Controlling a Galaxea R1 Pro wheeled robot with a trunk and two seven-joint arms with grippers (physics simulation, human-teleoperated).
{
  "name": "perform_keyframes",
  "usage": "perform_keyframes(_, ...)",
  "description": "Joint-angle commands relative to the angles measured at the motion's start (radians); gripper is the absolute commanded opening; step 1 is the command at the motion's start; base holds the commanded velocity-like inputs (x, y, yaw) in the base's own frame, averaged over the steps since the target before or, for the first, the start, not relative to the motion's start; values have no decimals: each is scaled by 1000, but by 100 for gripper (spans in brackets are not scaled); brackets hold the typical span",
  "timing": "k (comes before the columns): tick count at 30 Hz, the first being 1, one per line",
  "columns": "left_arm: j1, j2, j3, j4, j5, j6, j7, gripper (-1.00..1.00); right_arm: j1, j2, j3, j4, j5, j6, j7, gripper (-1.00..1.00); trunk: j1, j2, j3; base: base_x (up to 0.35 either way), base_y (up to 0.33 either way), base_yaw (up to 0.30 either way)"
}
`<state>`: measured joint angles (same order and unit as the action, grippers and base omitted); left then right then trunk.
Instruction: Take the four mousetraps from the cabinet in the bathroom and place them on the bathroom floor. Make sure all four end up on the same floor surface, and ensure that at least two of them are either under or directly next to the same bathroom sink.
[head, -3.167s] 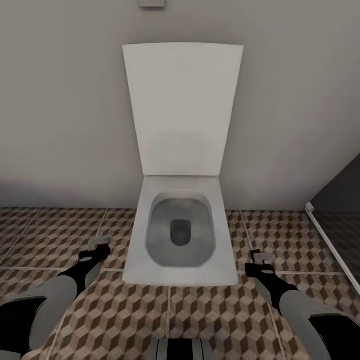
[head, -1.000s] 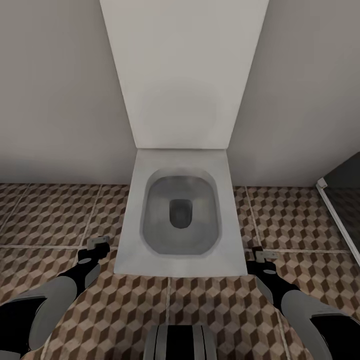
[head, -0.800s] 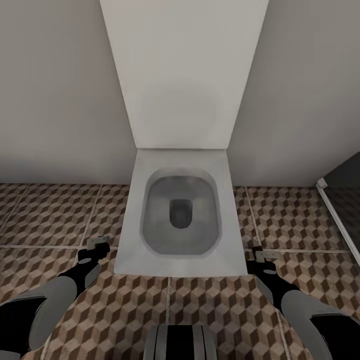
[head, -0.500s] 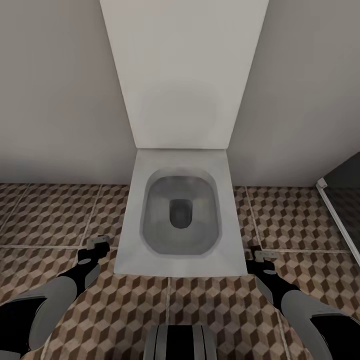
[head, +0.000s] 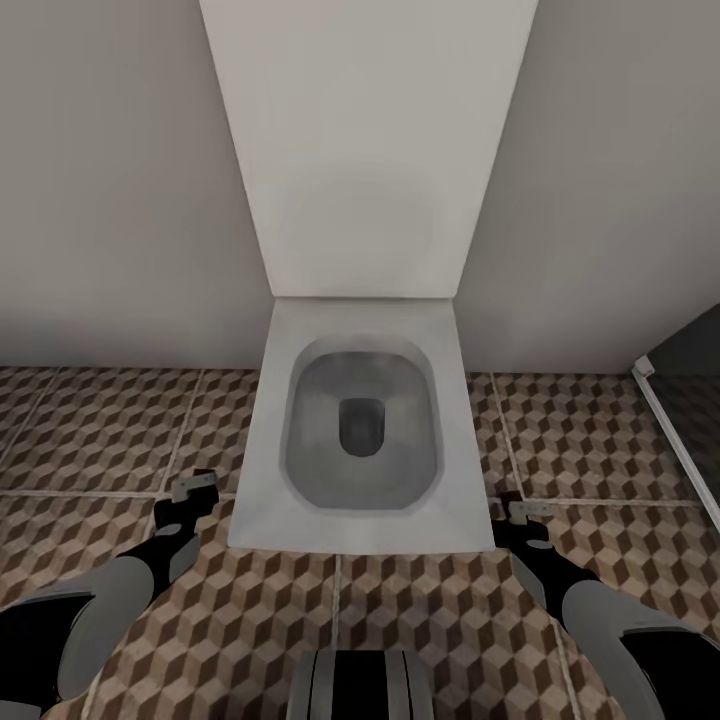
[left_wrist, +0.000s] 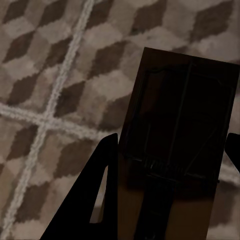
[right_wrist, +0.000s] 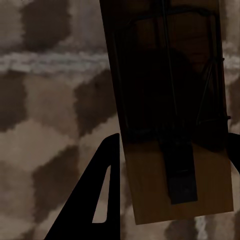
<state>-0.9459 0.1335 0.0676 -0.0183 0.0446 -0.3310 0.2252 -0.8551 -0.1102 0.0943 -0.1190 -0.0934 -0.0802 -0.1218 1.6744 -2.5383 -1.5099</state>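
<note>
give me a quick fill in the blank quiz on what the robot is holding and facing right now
1. The fixture straight ahead of the robot is a white ____, lid raised.
2. Each claw, left claw and right claw, holds a ____.
3. The bathroom floor tiles carry a ____ pattern.

Missing words: toilet; mousetrap (left mousetrap, right mousetrap); cube

matt patterned tile floor (head: 110, 430), glossy white ceramic toilet (head: 360, 430), wooden mousetraps (right_wrist: 165, 120)

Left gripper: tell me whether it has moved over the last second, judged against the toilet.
Yes, slightly. The left gripper has edged toward the wall beside the toilet, whose front corner has stayed put.
</note>
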Motion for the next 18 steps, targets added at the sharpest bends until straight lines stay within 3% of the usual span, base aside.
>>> perform_keyframes(1, -1, 0, 6, 2, 4, -7, -3, -100, -1, 0, 9, 1, -11, -4, -2, -100, 0, 0, -1, 0, 0, 0)
perform_keyframes(18, -1, -1, 5, 6, 4, -13, -3, -100, -1, 0, 9, 1, -11, -3, -2, -100, 0, 0, -1, 0, 0, 0)
